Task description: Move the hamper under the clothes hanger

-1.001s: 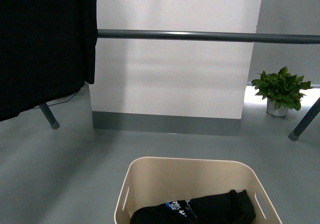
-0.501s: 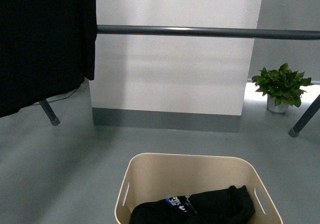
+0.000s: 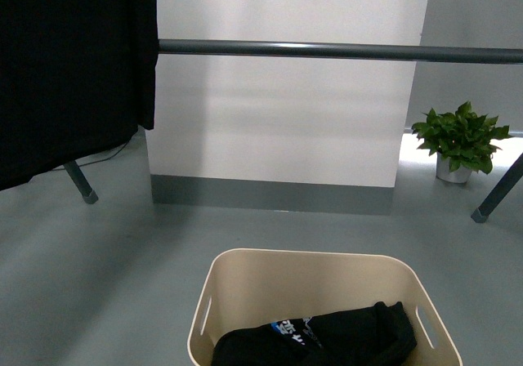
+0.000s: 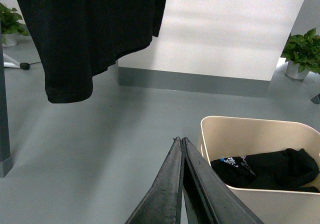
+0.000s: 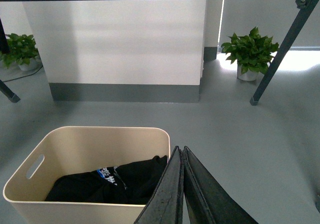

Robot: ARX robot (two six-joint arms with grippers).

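The cream-beige hamper point(image 3: 304, 287) stands on the grey floor at the bottom of the front view, with dark clothing point(image 3: 327, 341) lying in it. Beyond it the clothes hanger's grey bar point(image 3: 343, 51) runs across at mid height, a large black garment point(image 3: 65, 64) hanging from its left part. My left gripper point(image 4: 181, 140) is shut with nothing in it, just left of the hamper point(image 4: 250, 136). Just as bare, my right gripper point(image 5: 180, 148) is shut by the right side of the hamper point(image 5: 100, 146). Neither gripper appears in the front view.
Slanted rack legs point(image 3: 80, 182) point(image 3: 494, 198) stand on the floor at both sides. A white column with grey skirting point(image 3: 274, 194) rises behind the bar. A potted plant point(image 3: 459, 141) sits at the back right, another plant point(image 5: 20, 49) at the left.
Compared with a second ago, the rack bar sits slightly higher in the front view and the hamper slightly higher too. Over the last half second almost nothing shifts.
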